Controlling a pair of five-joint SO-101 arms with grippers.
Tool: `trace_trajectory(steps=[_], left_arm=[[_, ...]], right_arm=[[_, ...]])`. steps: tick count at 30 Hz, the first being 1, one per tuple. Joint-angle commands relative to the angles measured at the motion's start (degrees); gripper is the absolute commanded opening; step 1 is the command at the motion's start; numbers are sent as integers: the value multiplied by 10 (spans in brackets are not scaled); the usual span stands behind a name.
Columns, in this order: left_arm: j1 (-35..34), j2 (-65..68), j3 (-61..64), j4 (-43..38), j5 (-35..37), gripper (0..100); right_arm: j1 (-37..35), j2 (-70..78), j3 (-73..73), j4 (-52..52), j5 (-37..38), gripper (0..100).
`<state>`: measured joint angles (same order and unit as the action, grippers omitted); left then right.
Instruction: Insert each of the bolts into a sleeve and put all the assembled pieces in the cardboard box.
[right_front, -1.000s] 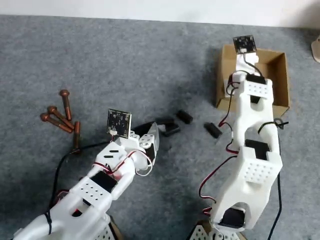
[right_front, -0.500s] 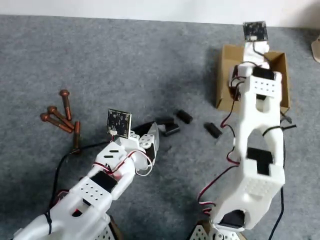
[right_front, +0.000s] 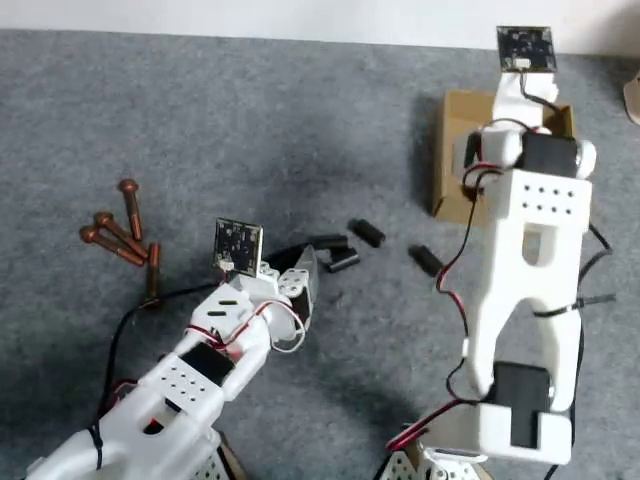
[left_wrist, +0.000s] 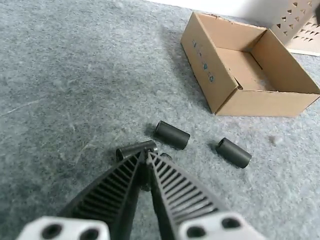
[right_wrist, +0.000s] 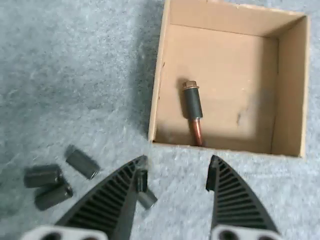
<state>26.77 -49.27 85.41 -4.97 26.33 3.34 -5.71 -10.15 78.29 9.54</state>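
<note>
A grey felt-covered table (right_front: 250, 120) holds two white robot arms side by side. The left arm stretches low over the middle of the table, and the left gripper (left_wrist: 147, 156) is clenched, its two ribbed black fingers pressed together with nothing visibly between them. Its tip sits right against the end of the nearest sleeve (left_wrist: 136, 149), a short black tube lying on the felt; whether they actually touch is hard to tell. Two more black tubes lie close by, and a lone sleeve (right_front: 425, 260) rests further toward the right arm, between the cluster and the cardboard box (right_wrist: 230, 100). Off to the left arm's far side, well apart from the sleeves, four copper bolts (right_front: 118, 232) lie loose in a small heap, three of their round heads pointing away from the arms. The right arm is raised and extended over the box, which stands open at the far right of the table. The right gripper (right_wrist: 176, 172) hangs released, fingers spread wide, above the felt just outside the box's near wall. Inside the box lies one assembled piece (right_wrist: 193, 111), a copper bolt pushed through a black sleeve, flat on the cardboard floor.
</note>
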Motion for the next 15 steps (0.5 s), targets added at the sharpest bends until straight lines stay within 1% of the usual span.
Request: trace_trajectory(steps=[1, 3, 6, 8, 10, 12, 15], left_arm=[[4, 2, -50, -9, -38, 7], [0, 2, -62, 6, -80, 7], [-2, 2, -97, 72, -84, 7], [-3, 2, -140, 149, -69, 7], [-17, 2, -191, 236, -46, 7], [-34, 2, -231, 302, -26, 7], [-67, 2, -262, 348, 3, 7]], right_arm=[[-15, -39, 24, 14, -2, 174], [-26, -44, 58, 14, -1, 136], [-39, -58, 109, 6, -3, 73], [-46, -80, 145, -17, -5, 63], [-49, -110, 196, -44, -6, 63], [-54, -145, 240, -68, 0, 63], [-60, -185, 292, -87, 51, 70]])
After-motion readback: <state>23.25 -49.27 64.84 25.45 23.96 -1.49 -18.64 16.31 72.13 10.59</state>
